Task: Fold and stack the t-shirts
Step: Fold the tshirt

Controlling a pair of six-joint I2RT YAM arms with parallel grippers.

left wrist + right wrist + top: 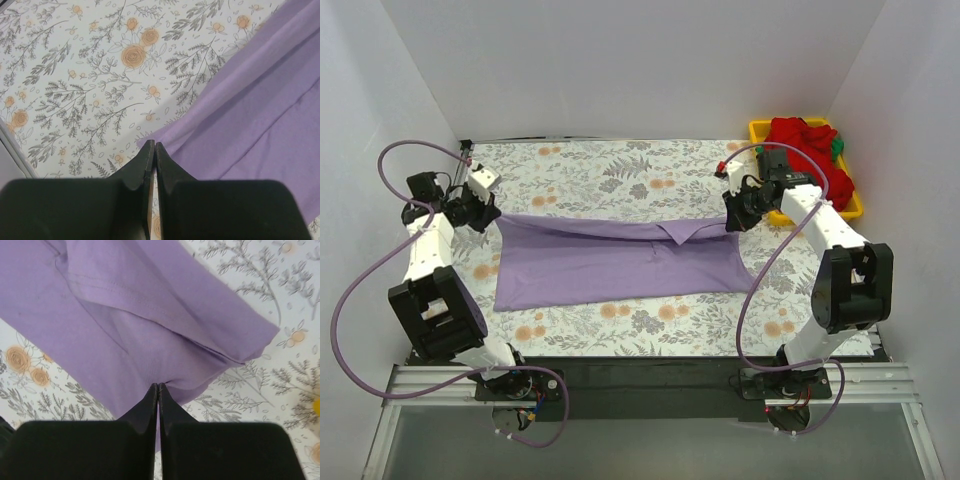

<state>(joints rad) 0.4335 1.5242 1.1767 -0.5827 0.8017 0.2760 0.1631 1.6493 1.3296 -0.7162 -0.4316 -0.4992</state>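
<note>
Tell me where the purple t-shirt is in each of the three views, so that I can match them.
Top external: the purple t-shirt lies across the middle.
Left wrist: it fills the right side, one corner at the shut left gripper.
Right wrist: it fills the upper left and middle, its edge in the shut right gripper.
Shared landmark: the floral cloth under the shirt shows in all three.

The desk [650, 372] is covered by a flowery cloth [600, 180]. A purple t-shirt [620, 268] lies spread out across the middle. A yellow tray [758, 127] sits in the far right corner.
</note>
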